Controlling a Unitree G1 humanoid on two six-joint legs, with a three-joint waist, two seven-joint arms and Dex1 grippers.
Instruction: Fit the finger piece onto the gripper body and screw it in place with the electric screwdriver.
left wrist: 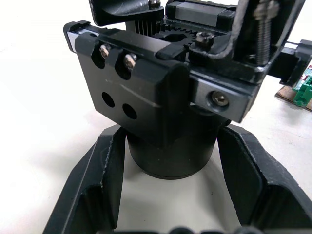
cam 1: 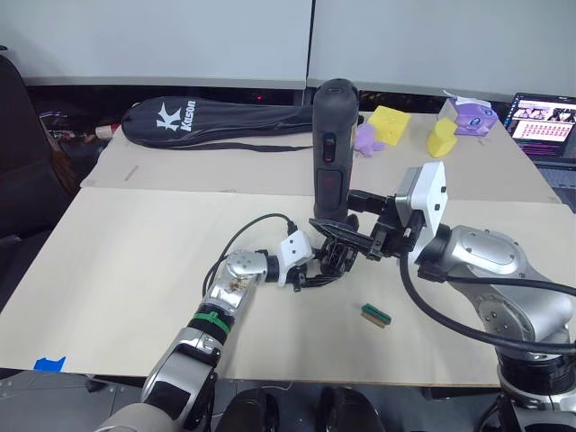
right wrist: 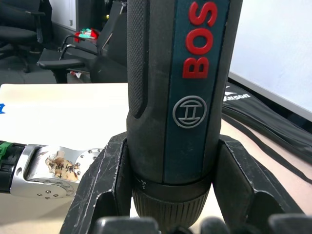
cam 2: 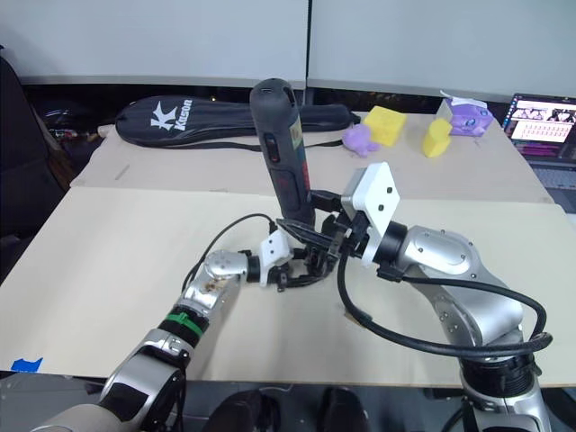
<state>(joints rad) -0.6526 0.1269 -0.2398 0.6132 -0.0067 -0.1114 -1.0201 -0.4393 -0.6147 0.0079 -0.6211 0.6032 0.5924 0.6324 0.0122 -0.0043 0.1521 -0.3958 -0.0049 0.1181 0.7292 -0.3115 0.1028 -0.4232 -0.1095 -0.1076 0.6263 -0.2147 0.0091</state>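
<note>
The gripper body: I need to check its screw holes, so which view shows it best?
The left wrist view: the gripper body fills the frame between the left hand's fingers, its screws and empty holes plain. In both eye views it is a small dark cluster under the electric screwdriver, partly masked by the hands.

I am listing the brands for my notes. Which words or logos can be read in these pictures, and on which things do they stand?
"BOS", cut off by the frame, with a round logo: electric screwdriver.
"Kason": black racket bag.
Laptop screen: too small to read.
Scrap stuck on the left arm: unreadable.
</note>
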